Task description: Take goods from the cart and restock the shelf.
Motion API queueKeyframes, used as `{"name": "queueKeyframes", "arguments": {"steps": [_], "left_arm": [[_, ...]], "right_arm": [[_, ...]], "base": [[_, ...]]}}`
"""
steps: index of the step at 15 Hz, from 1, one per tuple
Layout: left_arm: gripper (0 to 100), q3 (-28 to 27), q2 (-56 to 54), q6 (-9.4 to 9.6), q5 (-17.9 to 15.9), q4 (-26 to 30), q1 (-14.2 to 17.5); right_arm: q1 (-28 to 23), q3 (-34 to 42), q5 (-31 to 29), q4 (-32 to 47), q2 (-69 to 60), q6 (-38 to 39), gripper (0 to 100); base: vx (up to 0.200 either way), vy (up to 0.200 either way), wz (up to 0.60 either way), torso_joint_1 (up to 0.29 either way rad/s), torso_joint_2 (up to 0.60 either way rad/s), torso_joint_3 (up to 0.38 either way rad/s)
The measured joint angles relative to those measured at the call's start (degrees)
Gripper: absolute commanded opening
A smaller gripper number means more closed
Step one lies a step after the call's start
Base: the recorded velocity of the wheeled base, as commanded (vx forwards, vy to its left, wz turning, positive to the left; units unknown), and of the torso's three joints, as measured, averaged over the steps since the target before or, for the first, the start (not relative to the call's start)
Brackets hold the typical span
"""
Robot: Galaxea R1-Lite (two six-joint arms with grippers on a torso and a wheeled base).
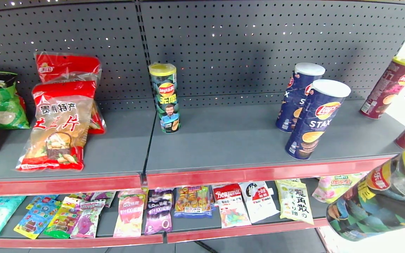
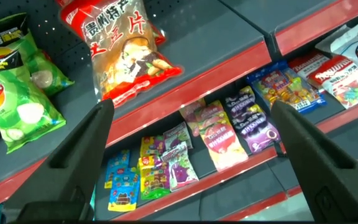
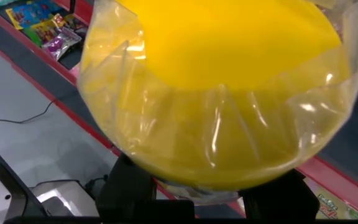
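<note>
- Left wrist view: left claw [image 2: 191, 155] gapes wide, touching nothing.
- Right claw [image 3: 194, 199] clamps the chip can [image 1: 360, 207], whose yellow lid [image 3: 229, 37] hides most of it.

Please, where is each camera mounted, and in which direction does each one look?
Head view: on the head, facing forward and down at the shelf; the right gripper holds a chip can.
Left wrist view: above the open left gripper, facing the lower shelf's packets.
Right wrist view: behind the right gripper, facing the can's yellow lid.
Shared: the red snack bag, in head and left wrist views.
</note>
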Motion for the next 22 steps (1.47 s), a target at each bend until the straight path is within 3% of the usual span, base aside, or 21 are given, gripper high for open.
{"name": "queueKeyframes", "arguments": {"steps": [8,14,22], "left_arm": [[100,0.0,0.7,0.72,0.1,-0.6,0.0],[100,0.1,0.8,0.74,0.1,-0.5,-0.2],[100,0.1,0.8,0.72,0.1,-0.6,-0.1]], "right_arm": [[0.3,0.4,1.6,0.0,0.2,0.2,0],[0.3,1.5,1.5,-0.1,0.0,-0.5,0],[0.6,1.7,1.5,0.0,0.0,-1.9,0]], "base": [[0.0,0.0,0.0,0.0,0.0,0.0],[0.0,0.2,0.0,0.007,0.0,0.002],[0.0,0.0,0.0,0.0,0.0,0.0]]}}
